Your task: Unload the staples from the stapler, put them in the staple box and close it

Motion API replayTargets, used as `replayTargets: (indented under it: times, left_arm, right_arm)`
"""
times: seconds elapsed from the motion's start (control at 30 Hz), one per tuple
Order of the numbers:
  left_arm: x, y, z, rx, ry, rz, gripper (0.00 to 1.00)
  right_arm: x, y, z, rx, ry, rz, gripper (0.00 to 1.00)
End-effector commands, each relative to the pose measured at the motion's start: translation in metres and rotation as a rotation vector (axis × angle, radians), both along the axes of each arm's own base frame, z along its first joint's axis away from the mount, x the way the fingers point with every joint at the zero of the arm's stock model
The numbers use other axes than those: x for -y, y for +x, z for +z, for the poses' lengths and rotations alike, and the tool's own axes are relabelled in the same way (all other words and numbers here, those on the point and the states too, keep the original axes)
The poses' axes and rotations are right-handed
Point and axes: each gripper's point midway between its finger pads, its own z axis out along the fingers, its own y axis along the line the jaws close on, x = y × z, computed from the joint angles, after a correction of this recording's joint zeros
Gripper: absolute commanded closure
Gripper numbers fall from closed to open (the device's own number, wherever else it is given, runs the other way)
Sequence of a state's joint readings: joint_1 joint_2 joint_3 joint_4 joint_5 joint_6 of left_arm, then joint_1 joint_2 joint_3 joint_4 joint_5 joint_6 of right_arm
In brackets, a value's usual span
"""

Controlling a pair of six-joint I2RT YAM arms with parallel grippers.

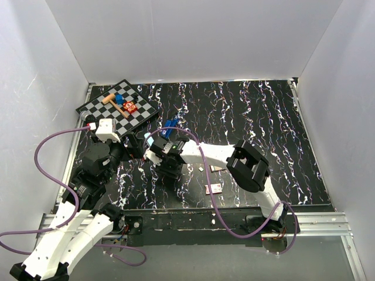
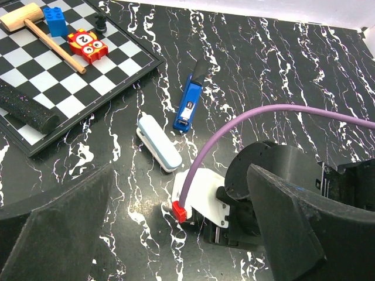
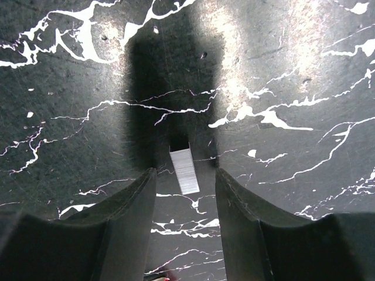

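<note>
The dark blue stapler (image 1: 170,127) lies on the black marbled table, also in the left wrist view (image 2: 188,105), with a pale light-blue piece (image 2: 158,142) beside it. A short silver strip of staples (image 3: 184,170) lies flat on the table between the fingers (image 3: 126,222) of my right gripper (image 3: 184,174). That gripper is open, with gaps on both sides of the strip, and points down just in front of the stapler (image 1: 170,174). My left gripper (image 2: 179,193) (image 1: 133,151) is open and empty, left of the right gripper.
A chessboard (image 1: 96,108) at the back left holds a wooden hammer (image 2: 41,32), a blue brick (image 2: 57,20), a red number block (image 2: 87,45) and a dark cylinder (image 2: 26,108). A small red-and-white box (image 1: 213,188) lies near the front. A purple cable (image 2: 263,114) arcs over the right wrist.
</note>
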State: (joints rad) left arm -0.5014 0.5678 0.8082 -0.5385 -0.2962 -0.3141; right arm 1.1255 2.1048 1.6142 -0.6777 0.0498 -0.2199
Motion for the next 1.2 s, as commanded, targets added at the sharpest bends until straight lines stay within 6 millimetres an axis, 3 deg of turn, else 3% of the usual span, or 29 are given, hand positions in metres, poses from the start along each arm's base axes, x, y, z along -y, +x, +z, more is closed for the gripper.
replayTargets:
  times: [0.0,0.43,0.63,0.77,1.0,1.17]
  left_arm:
    - [0.0,0.002,-0.002,0.003,0.01,0.002,0.02]
    - [0.0,0.002,-0.001,0.003,0.009,0.0,0.02]
    - [0.0,0.002,-0.002,0.002,0.011,0.0,0.02]
    - [0.0,0.002,-0.001,0.003,0.009,0.0,0.02]
    - [0.0,0.002,-0.001,0.003,0.01,0.005,0.02]
    - [-0.001,0.002,-0.002,0.002,0.011,0.006,0.02]
  right_arm:
    - [-0.013,0.005,0.005,0.019,0.028,0.016,0.49]
    - [-0.011,0.0,-0.003,-0.018,0.003,0.022,0.65]
    - [-0.012,0.0,0.0,-0.021,0.005,0.018,0.77]
    - [-0.014,0.001,0.007,-0.013,0.024,0.005,0.85]
    - [-0.013,0.0,0.034,0.008,0.092,-0.043,0.86]
    - [0.002,0.002,0.062,0.056,0.131,-0.103,0.86]
